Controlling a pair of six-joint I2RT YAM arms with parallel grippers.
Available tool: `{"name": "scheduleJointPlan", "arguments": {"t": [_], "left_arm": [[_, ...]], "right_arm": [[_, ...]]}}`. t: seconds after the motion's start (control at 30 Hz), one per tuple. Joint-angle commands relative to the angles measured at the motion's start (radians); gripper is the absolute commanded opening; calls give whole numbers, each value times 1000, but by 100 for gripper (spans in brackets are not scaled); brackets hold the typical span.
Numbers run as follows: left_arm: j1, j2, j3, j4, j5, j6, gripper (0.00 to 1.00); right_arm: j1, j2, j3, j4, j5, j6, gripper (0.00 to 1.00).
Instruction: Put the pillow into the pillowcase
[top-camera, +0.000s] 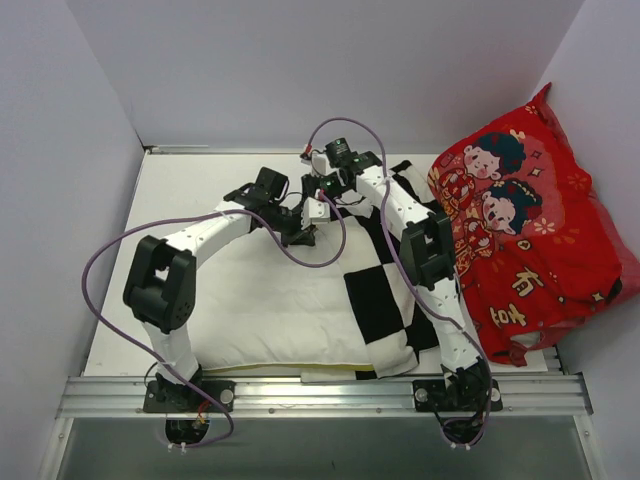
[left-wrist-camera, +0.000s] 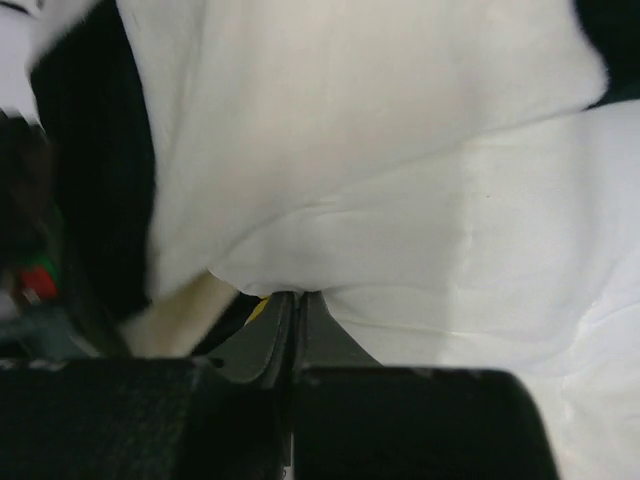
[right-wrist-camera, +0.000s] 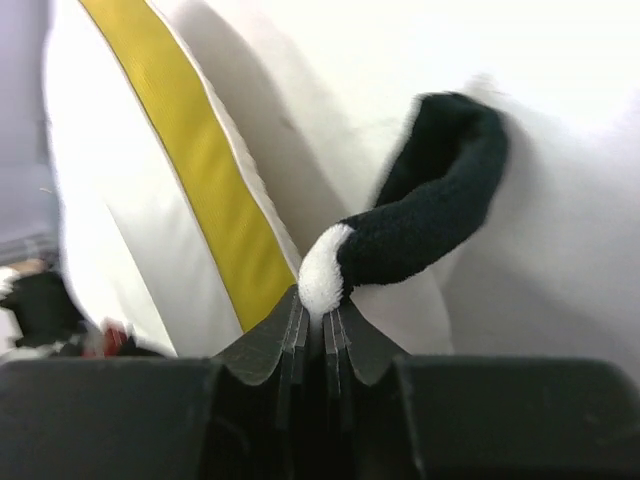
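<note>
On tabletop (top-camera: 190, 190), pillow (top-camera: 270, 310) lies flat, long side toward arm bases; pillowcase (top-camera: 385, 300) covers its right end, left part is bare; red cushion (top-camera: 520, 240) leans at right wall, just beside pillowcase. At far edge of pillow, left gripper (left-wrist-camera: 294, 298) is pressed together on fold of white cloth, seemingly pillow's own; right gripper (right-wrist-camera: 322, 305), close beside it, pinches rolled black-and-white hem of pillowcase; yellow band (right-wrist-camera: 215, 190) of pillow is just behind hem.
</note>
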Motion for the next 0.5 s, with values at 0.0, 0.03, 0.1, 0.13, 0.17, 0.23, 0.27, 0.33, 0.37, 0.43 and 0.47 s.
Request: {"name": "scheduleJointPlan", "arguments": {"t": [0.0,0.03,0.1,0.13,0.17,0.23,0.27,0.33,0.37,0.43,0.47], "left_arm": [[-19,-138,-16,203,105,-116,0],[-4,-147,-40,218,92,-136,0],[19,-170,-72,241,77,-154,0],[32,-173,-101,247,60,-176,0],[73,-176,-114,261,56,-191,0],[124,-170,-134,282,24,-258,0],[175,-155,-148,315,7,-283,0],[231,-124,-151,341,-50,-346,0],[284,-83,-134,358,-108,-392,0],[328,-35,-108,375,-167,-438,0],[351,15,-73,391,-234,-463,0]], "right_arm": [[56,-107,32,178,-97,259,0],[54,-104,29,211,-80,283,0],[40,-81,37,250,-25,313,0],[36,-67,52,283,-3,323,0],[34,-48,73,299,15,329,0],[31,-1,167,342,52,334,0],[31,5,185,365,90,340,34],[25,-17,181,424,126,338,73],[20,-54,160,431,161,320,97],[-9,-112,111,437,193,268,100],[-22,-145,80,437,207,254,100]]}}
